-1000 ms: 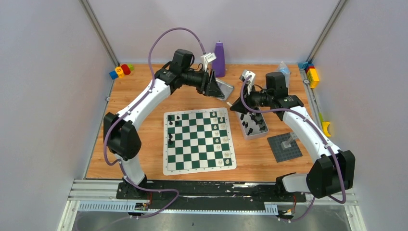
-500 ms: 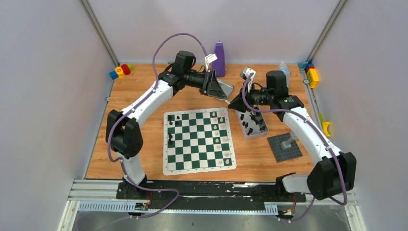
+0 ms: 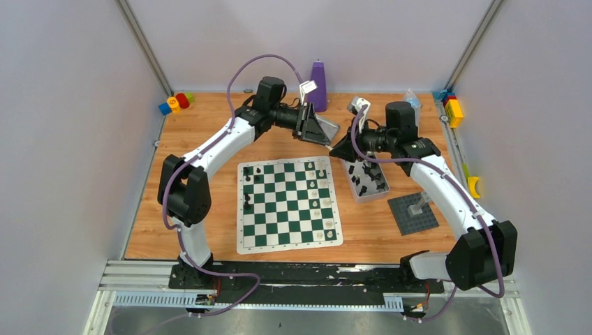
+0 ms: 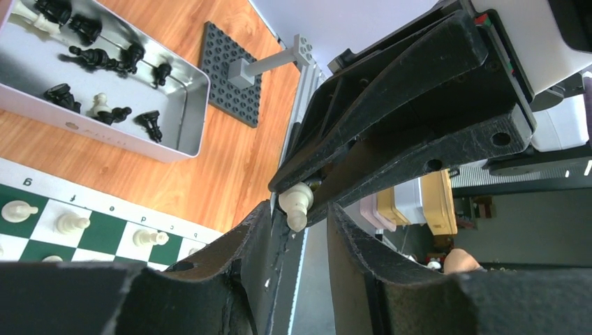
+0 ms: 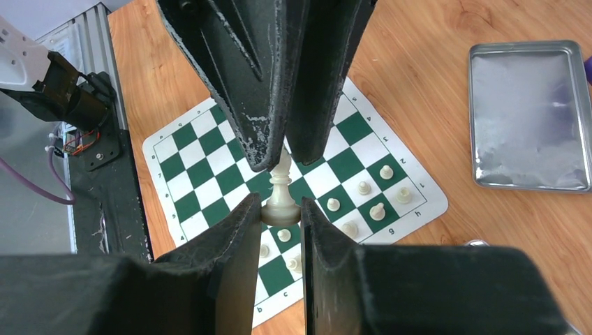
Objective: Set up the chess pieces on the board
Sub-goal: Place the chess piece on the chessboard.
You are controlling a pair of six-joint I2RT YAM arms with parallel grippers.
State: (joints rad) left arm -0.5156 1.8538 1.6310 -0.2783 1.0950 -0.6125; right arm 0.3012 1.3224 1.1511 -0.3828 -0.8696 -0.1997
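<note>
Clamped by its base in the right gripper (image 5: 280, 204), fingers tight on it: a tall cream-white chess piece (image 5: 280, 192), up in the air just beyond the far right corner of the board (image 3: 287, 246). Facing it tip to tip, the left gripper (image 4: 299, 211), jaws at a narrow gap on either side of the piece's head; contact there impossible to tell. On the board, cream-white pawns (image 3: 325, 202) down the right-hand side and a few black pieces (image 3: 248, 173) along the left. Just right of the board, a silver tin (image 4: 105, 136) with loose chessmen (image 4: 91, 57), black and cream-white, lying inside.
</note>
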